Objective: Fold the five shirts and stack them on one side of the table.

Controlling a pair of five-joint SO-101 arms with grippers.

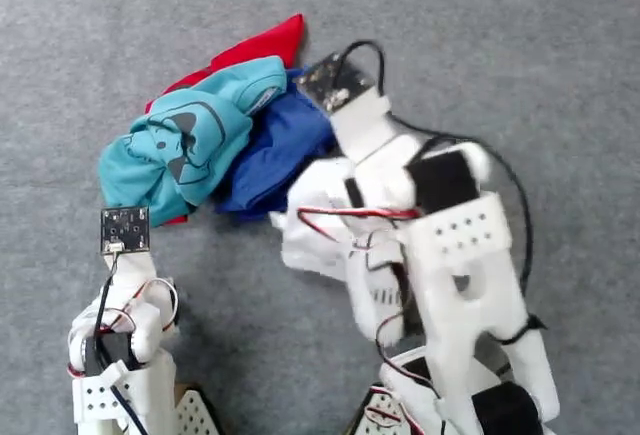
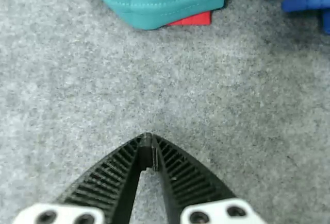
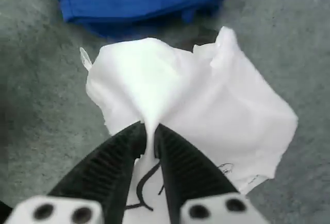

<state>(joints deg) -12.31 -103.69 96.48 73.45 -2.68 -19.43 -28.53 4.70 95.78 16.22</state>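
Grey felt table cover (image 1: 560, 75), shirts heaped toward its far-left part in the high view. Right gripper (image 3: 148, 128) is clamped on a pinched-up ridge of the crumpled white cloth shirt (image 3: 206, 100), jaws nearly closed with fabric between them. That shirt is being lifted at the near edge of the heap, just beside the royal-blue cloth shirt (image 1: 275, 150) (can't tell if they touch). Teal cloth shirt with a dark graphic (image 1: 185, 150) lies on top of the heap, over the red cloth shirt (image 1: 255, 47), whose corner pokes out on the far side. Left gripper (image 2: 148, 139) is fully closed and holds nothing, tips over bare felt just short of the teal hem.

My read: the step in hand is separating the white one for folding. Nothing looks folded or stacked yet.

Notes for doing it well:
- The grip is on a mid-body bunch, not a hem or shoulder. That's OK for dragging but poor for spreading.
- Pull it onto bare felt on the near side, away from the blue one, then regrip at an edge.
- Lift slightly while dragging, since the felt probably grabs thin cloth and rolls it.
- Bring the left gripper onto the opposite edge to tension the shirt flat before the first fold.
- Watch that the blue shirt doesn't come along.
- Pick the stack side now and leave it free.
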